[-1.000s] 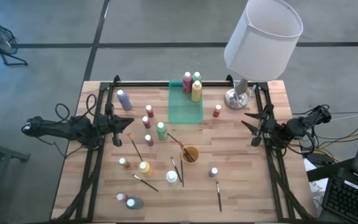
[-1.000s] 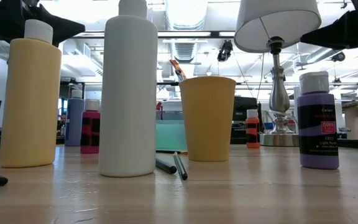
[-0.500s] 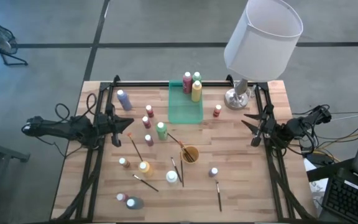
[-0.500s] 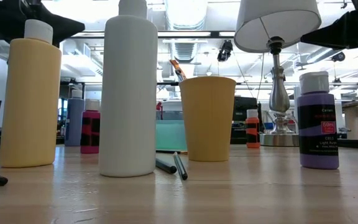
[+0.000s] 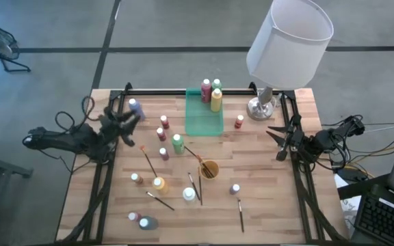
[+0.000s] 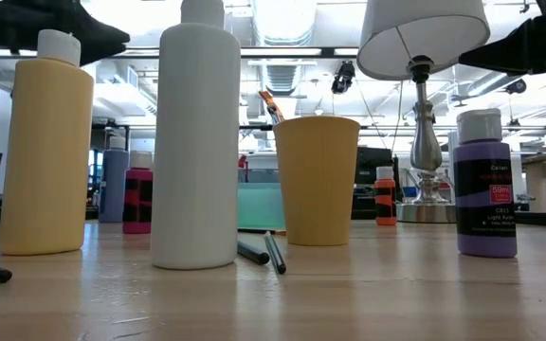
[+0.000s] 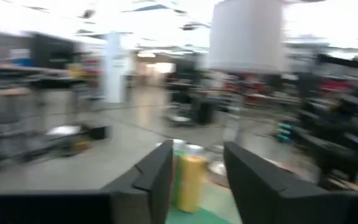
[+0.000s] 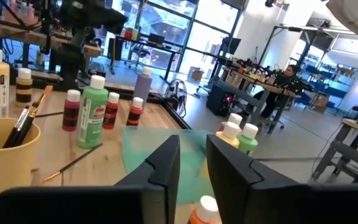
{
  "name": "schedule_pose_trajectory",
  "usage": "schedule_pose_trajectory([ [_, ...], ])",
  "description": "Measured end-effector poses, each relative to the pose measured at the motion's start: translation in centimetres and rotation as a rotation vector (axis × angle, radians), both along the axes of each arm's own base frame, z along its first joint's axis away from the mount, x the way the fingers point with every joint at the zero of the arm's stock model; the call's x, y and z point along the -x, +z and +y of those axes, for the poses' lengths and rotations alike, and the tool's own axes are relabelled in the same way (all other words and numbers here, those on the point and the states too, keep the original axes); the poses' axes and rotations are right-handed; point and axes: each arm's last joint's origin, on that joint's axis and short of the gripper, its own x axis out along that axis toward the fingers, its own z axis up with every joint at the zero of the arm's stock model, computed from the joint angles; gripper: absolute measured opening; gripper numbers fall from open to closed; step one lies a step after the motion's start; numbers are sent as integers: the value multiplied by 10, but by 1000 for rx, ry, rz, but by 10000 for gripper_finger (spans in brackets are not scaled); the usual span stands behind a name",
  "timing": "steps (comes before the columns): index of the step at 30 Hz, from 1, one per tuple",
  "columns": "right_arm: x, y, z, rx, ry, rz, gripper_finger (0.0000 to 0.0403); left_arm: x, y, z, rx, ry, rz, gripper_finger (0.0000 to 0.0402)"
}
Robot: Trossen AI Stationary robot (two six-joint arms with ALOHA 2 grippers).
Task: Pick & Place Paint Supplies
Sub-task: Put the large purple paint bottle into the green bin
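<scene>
Setting: wooden slat table (image 5: 265, 205) under an open workshop hall, a white-shaded silver lamp (image 5: 264, 104) at its far right corner.
Left gripper (image 5: 130, 117): raised near the table's left edge beside a blue-grey paint bottle (image 5: 136, 109); its 2 dark fingers (image 7: 157, 177) stand apart with nothing between them.
Right gripper (image 5: 276, 140): waits at the right edge, empty; its 2 fingers (image 8: 166, 163) show a narrow gap.
Tray: translucent green rectangular tray (image 5: 204, 123) at the far centre holds 3 bottles, red (image 5: 206, 90), green (image 5: 216, 85) and yellow (image 5: 215, 101).
Loose supplies: a green bottle (image 5: 177, 143), a yellow bottle (image 5: 159, 184), a white bottle (image 5: 189, 195), a purple bottle (image 5: 234, 189) and an orange-red bottle (image 5: 239, 122) stand scattered on the wood.
Brushes: 1 brush (image 5: 241, 215) lies near the front right; others lie among the bottles.
Cup: small orange-yellow cup (image 5: 209, 169) at mid-table holds brushes.
</scene>
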Motion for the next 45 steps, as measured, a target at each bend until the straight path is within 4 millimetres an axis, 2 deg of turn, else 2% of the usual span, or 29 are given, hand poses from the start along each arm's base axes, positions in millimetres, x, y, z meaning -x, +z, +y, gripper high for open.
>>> schedule_pose_trajectory([
  [3, 0, 0, 0, -2, 0, -1, 64, 3, 12, 2, -6, 87, 2, 194],
  [6, 0, 0, 0, -6, 0, -3, 56, 2, 24, 2, -54, 110, 36, 210],
  [11, 0, 0, 0, -3, 0, -1, 47, -6, 48, 4, -28, 234, 77, 208],
  [18, 0, 0, 0, -1, 0, 0, 47, -26, 89, 2, -4, 296, 222, 198],
  [22, 0, 0, 0, -2, 0, -1, 58, -29, 111, 5, 85, 320, 291, 197],
  [26, 0, 0, 0, -3, 0, -1, 71, -29, 124, 12, 219, 365, 372, 197],
  [30, 0, 0, 0, -4, 0, -1, 86, -31, 127, 25, 384, 439, 455, 197],
  [34, 0, 0, 0, -4, 0, -2, 99, -41, 123, 40, 502, 498, 508, 197],
  [40, 0, 0, 0, -5, 0, -2, 116, -59, 106, 66, 640, 535, 597, 197],
  [45, 0, 0, 0, -4, 0, -1, 131, -63, 97, 87, 700, 599, 646, 197],
])
